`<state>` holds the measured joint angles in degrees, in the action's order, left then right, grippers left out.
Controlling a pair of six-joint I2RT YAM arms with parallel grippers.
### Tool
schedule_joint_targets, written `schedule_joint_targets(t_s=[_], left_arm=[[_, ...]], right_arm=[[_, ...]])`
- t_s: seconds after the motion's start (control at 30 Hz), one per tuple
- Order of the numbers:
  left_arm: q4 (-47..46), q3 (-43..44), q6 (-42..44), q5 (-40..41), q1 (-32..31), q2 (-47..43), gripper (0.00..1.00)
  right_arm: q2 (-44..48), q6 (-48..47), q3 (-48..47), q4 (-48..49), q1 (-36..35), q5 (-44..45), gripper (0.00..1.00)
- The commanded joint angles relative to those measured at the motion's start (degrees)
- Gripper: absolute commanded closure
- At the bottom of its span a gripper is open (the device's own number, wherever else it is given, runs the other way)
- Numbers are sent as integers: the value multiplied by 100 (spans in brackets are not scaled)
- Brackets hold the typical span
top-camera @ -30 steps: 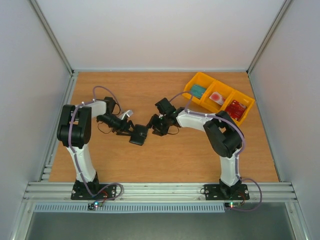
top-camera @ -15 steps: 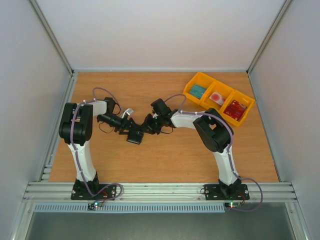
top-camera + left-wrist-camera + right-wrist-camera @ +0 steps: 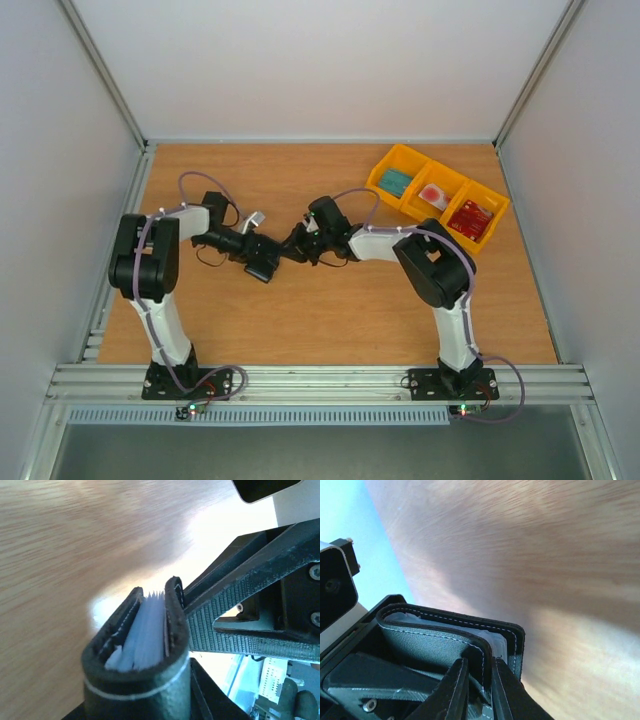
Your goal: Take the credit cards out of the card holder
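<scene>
Left wrist: cards (image 3: 142,642) inside card holder (image 3: 137,697)

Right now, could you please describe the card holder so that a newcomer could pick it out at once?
Look to the middle of the wooden table, where the left gripper and right gripper meet. Pinched between them is the card holder: a dark, stitched folded wallet with pale cards inside, unlike the bright yellow tray.
</scene>
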<state>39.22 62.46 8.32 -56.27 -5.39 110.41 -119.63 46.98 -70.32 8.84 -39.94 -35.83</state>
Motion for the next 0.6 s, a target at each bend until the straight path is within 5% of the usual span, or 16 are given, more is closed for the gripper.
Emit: schedule_joint_targets(t_s=[0.0,0.07,0.2,0.37,0.5,0.57], left_arm=[[60,31,256,-551,73,-619,83],[1,49,189,-357,80,-778,97],[668,577,223,-250,106,-942,99],[2392,2730,251,-145,109,-946,100],[3282,4585,242,-52,15,-1218,100],[3230,4822,196,-6,-6,-1572,100]], right_arm=[[496,-349,198,-242,133,181,85],[641,-661,123,-486,171,138,80],[1299,-1570,206,-634,408,-53,65],[2783,-4298,-459,-3002,419,1455,49],[3839,-5463,-700,-3209,416,1745,38],[4279,-5745,-653,-2904,399,1592,22]])
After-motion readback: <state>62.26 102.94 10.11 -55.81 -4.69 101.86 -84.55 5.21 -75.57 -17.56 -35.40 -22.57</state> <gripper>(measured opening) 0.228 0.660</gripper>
